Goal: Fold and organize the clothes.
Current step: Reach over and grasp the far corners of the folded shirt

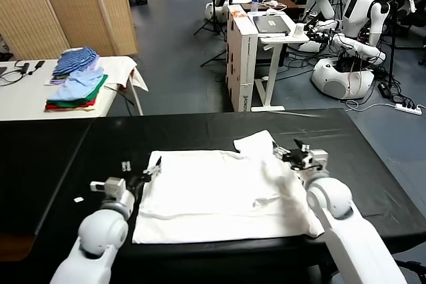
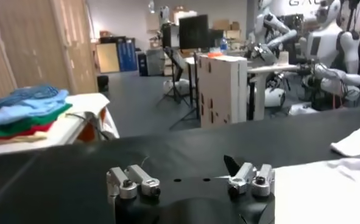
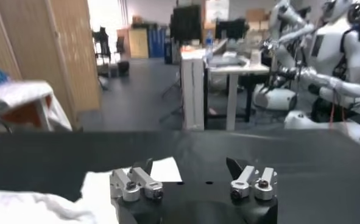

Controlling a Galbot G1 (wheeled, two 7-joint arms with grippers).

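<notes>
A white T-shirt (image 1: 219,194) lies flat on the black table (image 1: 60,164), its sides folded in and one sleeve (image 1: 256,143) sticking out at the far right. No printed graphic shows. My left gripper (image 1: 142,169) is open and empty at the shirt's far left corner; in the left wrist view (image 2: 183,173) the shirt (image 2: 326,192) lies beside it. My right gripper (image 1: 297,152) is open and empty at the shirt's far right edge, by the sleeve. In the right wrist view (image 3: 190,167) the sleeve (image 3: 164,170) lies under one finger and the shirt body (image 3: 39,207) off to the side.
A stack of blue, green and red folded garments (image 1: 76,84) sits on a white table at the back left. A white desk with a laptop (image 1: 269,28) and several parked robots (image 1: 346,64) stand beyond the black table's far edge.
</notes>
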